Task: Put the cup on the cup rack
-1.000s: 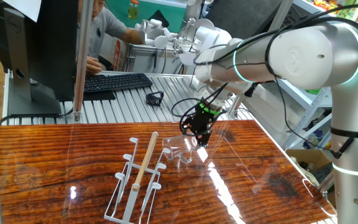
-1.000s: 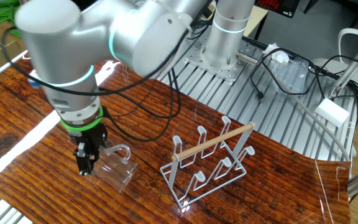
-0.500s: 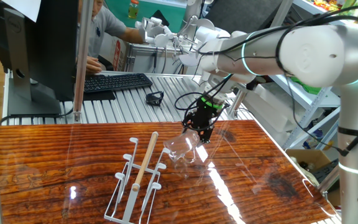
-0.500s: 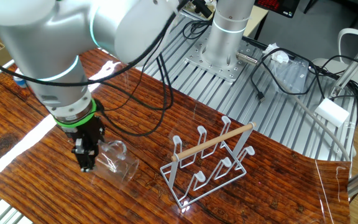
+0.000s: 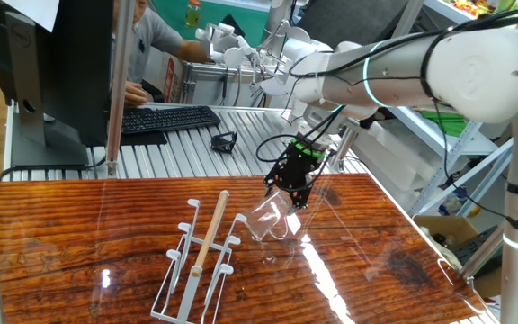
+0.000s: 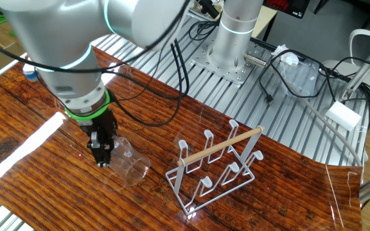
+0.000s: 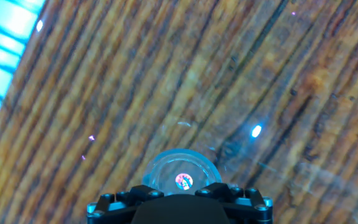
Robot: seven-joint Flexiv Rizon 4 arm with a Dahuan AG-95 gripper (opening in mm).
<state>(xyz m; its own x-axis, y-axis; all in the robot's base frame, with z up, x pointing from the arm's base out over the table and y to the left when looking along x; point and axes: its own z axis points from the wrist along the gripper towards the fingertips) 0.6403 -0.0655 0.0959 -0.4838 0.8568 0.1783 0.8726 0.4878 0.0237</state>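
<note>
Gripper holding the clear cup tilted above the wooden table, cup rack apart from it

In the other fixed view the gripper sits left of centre, its fingers closed on the rim of the cup; the cup hangs slanted, clear of the table; the cup rack stands well to its right, pegs bare.

Cup beside cup rack

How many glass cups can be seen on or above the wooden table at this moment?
1. The clear glass cup hangs tilted from the end effector, above the table and apart from the white wire cup rack. None sits on the rack.
</note>
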